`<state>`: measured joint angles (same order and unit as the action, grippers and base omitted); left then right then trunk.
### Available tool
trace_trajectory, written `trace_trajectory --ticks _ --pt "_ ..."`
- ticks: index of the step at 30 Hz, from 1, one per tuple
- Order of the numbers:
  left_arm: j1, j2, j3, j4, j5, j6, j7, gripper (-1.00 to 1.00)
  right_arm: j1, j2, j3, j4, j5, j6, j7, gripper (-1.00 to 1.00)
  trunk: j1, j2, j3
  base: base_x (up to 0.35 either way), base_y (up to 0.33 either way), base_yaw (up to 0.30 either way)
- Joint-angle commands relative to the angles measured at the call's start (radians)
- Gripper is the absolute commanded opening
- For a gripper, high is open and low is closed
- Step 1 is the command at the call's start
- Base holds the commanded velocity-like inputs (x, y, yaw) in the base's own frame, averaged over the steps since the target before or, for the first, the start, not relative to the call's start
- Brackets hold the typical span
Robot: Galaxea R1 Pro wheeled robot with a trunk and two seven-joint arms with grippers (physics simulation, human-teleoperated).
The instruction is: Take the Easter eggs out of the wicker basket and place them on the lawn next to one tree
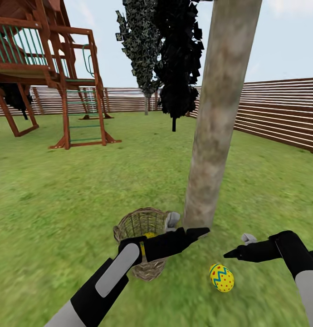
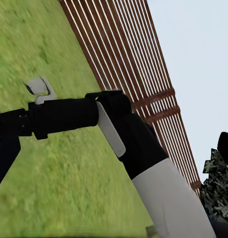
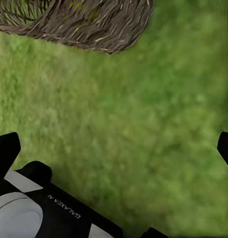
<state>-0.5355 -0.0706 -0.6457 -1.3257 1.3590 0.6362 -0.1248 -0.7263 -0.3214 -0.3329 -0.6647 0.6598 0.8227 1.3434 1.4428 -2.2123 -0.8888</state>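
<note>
Lawn [image 1: 61, 190] spreads around the tree [image 1: 220, 113], whose trunk rises beside the wicker basket [image 1: 143, 225]. One Easter egg [image 1: 222, 277] lies near the trunk. Right gripper [image 3: 114, 148] gapes wide, empty; left gripper [image 1: 199, 232]: cannot tell.

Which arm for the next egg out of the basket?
Left, probably. Its gripper hangs at the basket rim, with a yellow egg showing inside beside the forearm. The right gripper is farther off, past the tree, near the egg on the grass.
</note>
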Motion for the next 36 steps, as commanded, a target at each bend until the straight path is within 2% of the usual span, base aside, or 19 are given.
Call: trace_trajectory --ticks 1,9,32,34,36 --pt "0.000 0.000 0.000 0.001 0.002 0.003 -0.004 1.00 -0.001 0.001 -0.005 -0.001 0.011 0.008 0.010 1.00 0.000 0.000 0.000 0.000 0.000 -0.252" --pt "0.001 0.000 0.025 0.005 0.002 0.002 -0.023 1.00 -0.001 0.001 -0.005 -0.001 0.011 0.008 0.010 1.00 0.000 0.000 0.008 0.000 0.141 -0.251" --pt "0.001 -0.001 0.028 0.031 0.003 0.004 -0.025 1.00 -0.001 0.001 -0.005 -0.001 0.004 -0.012 0.009 1.00 0.000 0.000 0.030 0.000 0.325 -0.247" --pt "0.001 -0.001 0.029 0.031 0.003 0.004 -0.026 1.00 -0.001 0.000 -0.005 -0.003 0.005 -0.023 0.008 1.00 0.000 0.000 0.031 0.000 0.343 -0.082" --pt "0.001 -0.001 0.029 0.032 0.002 0.004 -0.026 1.00 -0.001 -0.001 -0.006 -0.003 0.001 -0.072 0.008 1.00 0.000 0.000 0.031 0.000 0.343 -0.027"
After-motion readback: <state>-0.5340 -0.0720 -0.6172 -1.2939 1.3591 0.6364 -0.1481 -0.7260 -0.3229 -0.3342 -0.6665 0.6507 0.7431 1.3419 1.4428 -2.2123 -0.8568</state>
